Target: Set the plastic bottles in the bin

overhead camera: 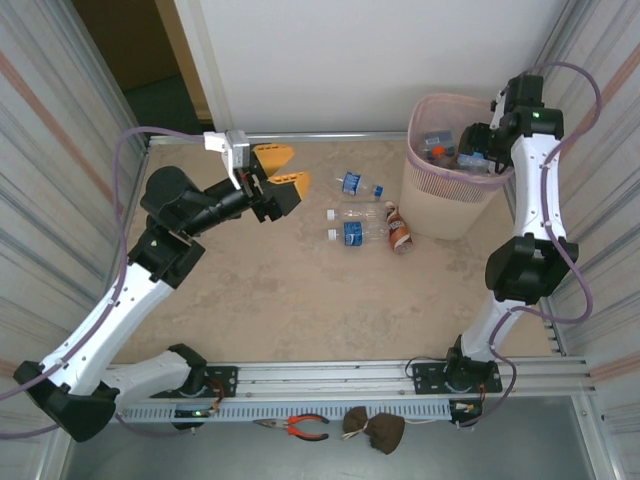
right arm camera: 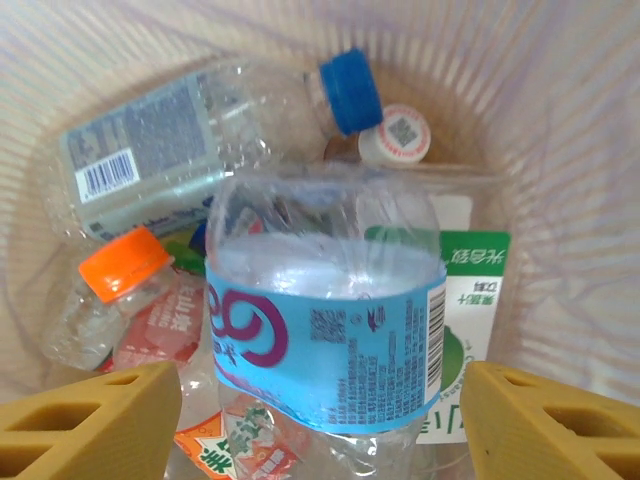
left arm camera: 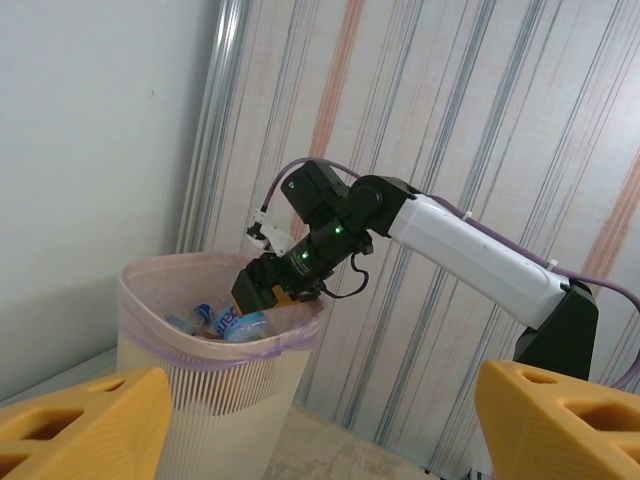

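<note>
The pale pink bin (overhead camera: 445, 195) stands at the far right of the table. My right gripper (overhead camera: 468, 150) hangs over its mouth, jaws open. Between its yellow fingers (right arm camera: 90, 420) sits a clear bottle with a blue label (right arm camera: 330, 340), a narrow gap on each side. It rests on several other plastic bottles in the bin, one blue-capped (right arm camera: 200, 130), one orange-capped (right arm camera: 120, 265). Left of the bin, a few bottles lie on the table: a blue-capped clear one (overhead camera: 360, 185), a blue-labelled one (overhead camera: 355, 233) and a brown one (overhead camera: 400, 232). My left gripper (overhead camera: 290, 168) hovers open and empty to their left.
The left wrist view looks across at the bin (left arm camera: 200, 390) and my right gripper (left arm camera: 265, 290) over its rim. Striped walls close both sides and a white wall the back. Pliers (overhead camera: 300, 427) and a brown pouch (overhead camera: 375, 430) lie below the rail.
</note>
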{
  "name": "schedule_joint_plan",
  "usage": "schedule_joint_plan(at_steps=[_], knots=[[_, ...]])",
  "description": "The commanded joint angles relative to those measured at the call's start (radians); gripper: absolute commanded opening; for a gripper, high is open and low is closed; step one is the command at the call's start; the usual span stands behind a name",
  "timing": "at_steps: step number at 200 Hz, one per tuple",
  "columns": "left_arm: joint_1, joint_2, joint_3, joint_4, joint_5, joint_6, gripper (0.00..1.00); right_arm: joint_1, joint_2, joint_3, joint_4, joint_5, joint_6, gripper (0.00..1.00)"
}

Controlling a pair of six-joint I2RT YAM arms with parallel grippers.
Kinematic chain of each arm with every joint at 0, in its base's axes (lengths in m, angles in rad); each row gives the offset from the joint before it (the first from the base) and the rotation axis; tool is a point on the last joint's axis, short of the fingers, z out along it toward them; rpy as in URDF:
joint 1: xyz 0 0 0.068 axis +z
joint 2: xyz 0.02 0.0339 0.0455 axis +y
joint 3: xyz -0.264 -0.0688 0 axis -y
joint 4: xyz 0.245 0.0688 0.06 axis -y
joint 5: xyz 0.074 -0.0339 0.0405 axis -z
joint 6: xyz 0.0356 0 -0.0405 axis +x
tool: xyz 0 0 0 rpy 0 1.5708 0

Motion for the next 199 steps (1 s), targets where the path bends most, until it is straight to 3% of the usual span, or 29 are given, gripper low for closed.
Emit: schedule_joint_plan(at_steps=[1, 36, 107, 142, 199], knots=[[0.007, -0.02, -0.015, 0.044, -0.005, -0.011, 0.8, 0.007, -0.021, 0.055, -0.039, 0.049, -0.02, 0.73], [0.009, -0.022, -0.019, 0.044, -0.006, -0.015, 0.8, 0.017, -0.025, 0.092, -0.017, 0.047, -0.026, 0.68], [0.011, -0.026, -0.021, 0.044, -0.012, -0.017, 0.8, 0.034, 0.039, 0.109, 0.003, -0.089, -0.036, 0.33], [0.014, -0.022, -0.02, 0.044, -0.015, -0.02, 0.8, 0.017, 0.078, 0.086, 0.008, -0.094, -0.037, 0.31], [0.016, 0.005, -0.012, 0.054, -0.002, -0.032, 0.8, -0.01, 0.055, -0.061, 0.022, 0.006, -0.042, 0.3]])
